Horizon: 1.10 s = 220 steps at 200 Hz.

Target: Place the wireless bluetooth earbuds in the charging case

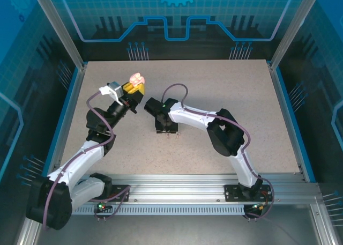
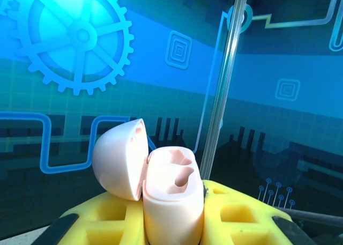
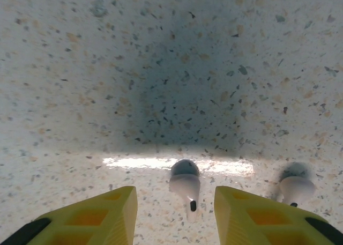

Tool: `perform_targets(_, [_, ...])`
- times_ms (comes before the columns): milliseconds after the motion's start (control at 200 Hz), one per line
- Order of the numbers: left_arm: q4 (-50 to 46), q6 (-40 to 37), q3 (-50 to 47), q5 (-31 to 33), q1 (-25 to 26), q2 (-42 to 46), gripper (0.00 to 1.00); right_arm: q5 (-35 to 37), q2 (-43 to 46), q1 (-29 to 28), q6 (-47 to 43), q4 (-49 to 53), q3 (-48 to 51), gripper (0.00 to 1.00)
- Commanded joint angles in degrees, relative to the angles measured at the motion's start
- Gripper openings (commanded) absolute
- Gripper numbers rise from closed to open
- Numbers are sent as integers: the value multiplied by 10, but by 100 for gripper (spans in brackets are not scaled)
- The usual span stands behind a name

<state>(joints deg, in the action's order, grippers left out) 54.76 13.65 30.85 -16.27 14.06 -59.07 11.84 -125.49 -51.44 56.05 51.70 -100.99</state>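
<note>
Earbud and second earbud lie on the tabletop, none inserted. Left hand pinches the open charging case, sockets empty. Right hand spread astride the first.

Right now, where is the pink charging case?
The pale pink charging case sits clamped, lid open, in the left gripper, over the table's far left-centre, beyond the right gripper.

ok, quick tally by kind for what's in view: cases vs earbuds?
case: 1, open
earbuds: 2, pale, lying on the table
total: 3
</note>
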Motion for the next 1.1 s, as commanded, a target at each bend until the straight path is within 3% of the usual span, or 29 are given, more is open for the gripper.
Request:
perform_targets(0, [22, 9, 0, 4, -6, 11, 0, 9, -18, 2, -8, 21, -4, 43])
perform_targets(1096, [27, 13, -5, 4, -8, 10, 0, 2, -52, 8, 5, 28, -12, 32])
